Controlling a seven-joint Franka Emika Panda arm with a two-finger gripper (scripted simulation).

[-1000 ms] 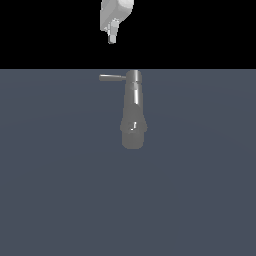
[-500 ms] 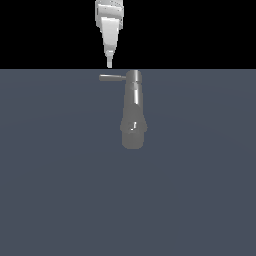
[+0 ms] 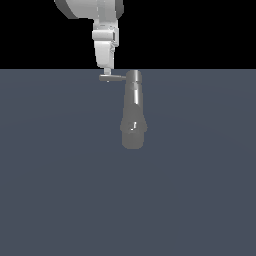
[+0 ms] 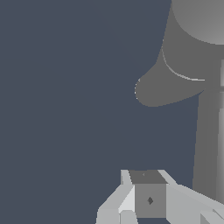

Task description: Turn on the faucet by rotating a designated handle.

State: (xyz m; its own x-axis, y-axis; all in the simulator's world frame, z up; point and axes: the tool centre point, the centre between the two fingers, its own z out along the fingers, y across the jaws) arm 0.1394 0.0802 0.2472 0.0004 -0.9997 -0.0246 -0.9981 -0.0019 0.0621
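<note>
A flat dark blue-grey floor (image 3: 60, 190) fills the lower part of the exterior view, under a black band at the top. The white robot arm (image 3: 92, 7) comes down from the upper edge of that view, a little toward its left. The faucet (image 3: 133, 112), shiny grey metal, stands near the far edge of the floor: a narrow cylinder at its far end that widens to a rounded end nearer the camera. The gripper (image 3: 105, 70) hangs straight down with its tip right at the handle (image 3: 112, 78), a thin rod sticking from the faucet's narrow end toward the exterior view's left. The fingers look drawn together, but whether they grip the handle or only touch it cannot be told.
</note>
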